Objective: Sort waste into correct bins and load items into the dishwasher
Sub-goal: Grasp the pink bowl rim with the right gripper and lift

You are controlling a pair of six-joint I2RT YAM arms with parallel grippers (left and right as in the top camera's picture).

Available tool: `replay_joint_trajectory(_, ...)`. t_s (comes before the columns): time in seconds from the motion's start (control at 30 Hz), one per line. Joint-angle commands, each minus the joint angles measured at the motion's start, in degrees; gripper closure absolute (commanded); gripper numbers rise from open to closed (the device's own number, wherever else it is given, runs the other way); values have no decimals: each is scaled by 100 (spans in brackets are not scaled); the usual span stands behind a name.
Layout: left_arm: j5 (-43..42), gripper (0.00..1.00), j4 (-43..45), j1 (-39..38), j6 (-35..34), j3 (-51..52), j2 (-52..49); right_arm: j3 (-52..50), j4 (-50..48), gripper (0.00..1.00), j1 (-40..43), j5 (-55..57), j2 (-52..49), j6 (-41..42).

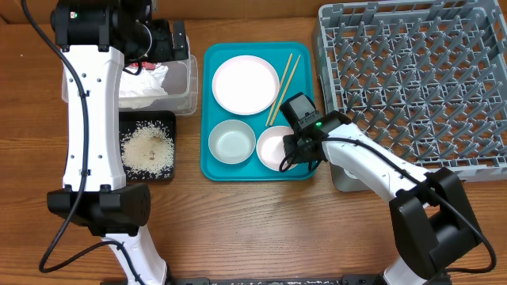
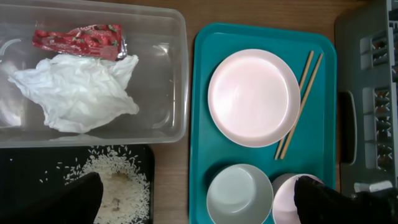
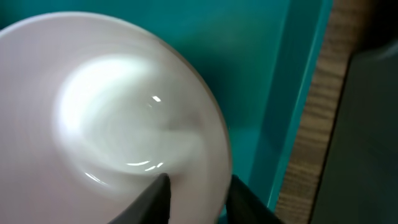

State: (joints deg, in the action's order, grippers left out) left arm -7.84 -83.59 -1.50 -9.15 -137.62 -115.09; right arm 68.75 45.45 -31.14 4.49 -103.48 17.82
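Wooden surface, with the teal tray point(image 1: 303, 71) at centre as the reference. Item: small white bowl point(image 1: 273, 147), in the tray's corner nearest the right arm's base, upright and empty, just beside a second small bowl point(image 1: 231, 142). A round plate point(image 1: 245, 85) and chopsticks point(image 1: 281, 77) occupy the tray's far half. Handling, as judged: rigid, light, glossy and likely slippery, possibly chippable. The thin rim is the practical hold, with one finger inside the wall and one outside. Right hand point(image 3: 199, 198): parted, straddling that rim on the side towards the tray's right edge, not pinched shut, bowl not lifted. Left hand point(image 1: 168, 41): over the clear tub point(image 1: 190, 87) left of the tray, apparently spread wide, empty. Grey dish rack point(image 1: 412, 79): right of the tray.
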Motion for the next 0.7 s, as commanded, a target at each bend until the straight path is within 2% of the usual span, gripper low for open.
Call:
replay_joint_trajectory(0.0,79,0,4,-39,-118,-48,-63,-26,-87,80,13,59,-17,44)
replay_joint_trajectory(0.2,76,0,4,-39,-118,-48,-63,-26,-136,81,13,151,-22,46)
replay_joint_trajectory(0.4,79,0,4,-39,-118,-48,-63,-28,-280,67,13,304,-46,177)
replay_joint_trajectory(0.67,79,0,4,-39,-118,-48,-63,-28,-308,75,13,299,-236,197)
